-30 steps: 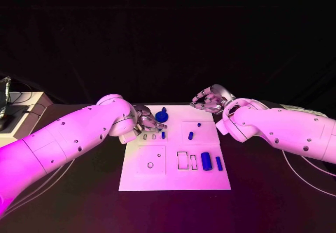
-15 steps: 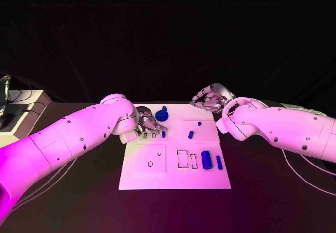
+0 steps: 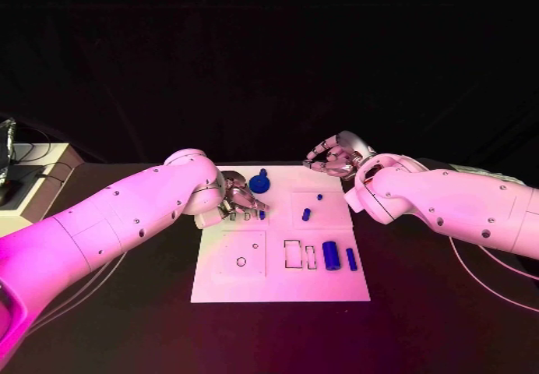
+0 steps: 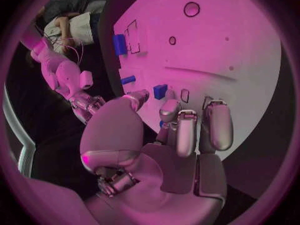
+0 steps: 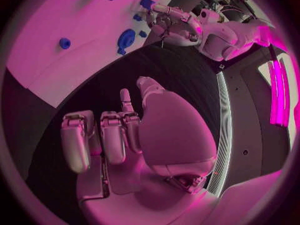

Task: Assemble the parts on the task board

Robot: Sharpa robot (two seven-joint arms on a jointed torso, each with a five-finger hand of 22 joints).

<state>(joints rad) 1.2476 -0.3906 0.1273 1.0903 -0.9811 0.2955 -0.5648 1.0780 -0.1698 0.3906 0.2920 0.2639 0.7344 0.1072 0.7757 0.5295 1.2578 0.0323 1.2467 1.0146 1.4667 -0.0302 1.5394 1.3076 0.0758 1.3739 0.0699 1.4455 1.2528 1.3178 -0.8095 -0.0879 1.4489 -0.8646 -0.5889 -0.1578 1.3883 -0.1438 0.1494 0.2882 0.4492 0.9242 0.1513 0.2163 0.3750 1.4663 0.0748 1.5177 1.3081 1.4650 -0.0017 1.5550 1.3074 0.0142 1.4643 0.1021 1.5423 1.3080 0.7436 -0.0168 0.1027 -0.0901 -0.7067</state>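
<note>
The white task board [image 3: 281, 284] lies mid-table. My left hand [image 3: 238, 199] hovers over its far left part with fingers curled, nothing visible in them. In the left wrist view that hand [image 4: 164, 140] is just above a small blue piece [image 4: 160, 91] standing beside an empty slot [image 4: 184, 95]. A blue disc part [image 3: 259, 185] sits near the far edge. My right hand [image 3: 336, 160] hangs curled and empty past the board's far right corner, off the plate. A blue cylinder [image 3: 330, 255] and a blue bar [image 3: 351, 261] lie at the right.
Two small blue pegs [image 3: 305, 216] [image 3: 319, 198] stand in the board's right half. A pale box [image 3: 40, 183] sits at the table's left edge. Thin cables [image 3: 483, 273] trail under my right arm. Black table surrounds the board.
My left arm has shifted slightly to the right; its hand stays over the same slots. The right hand and the parts have not visibly moved.
</note>
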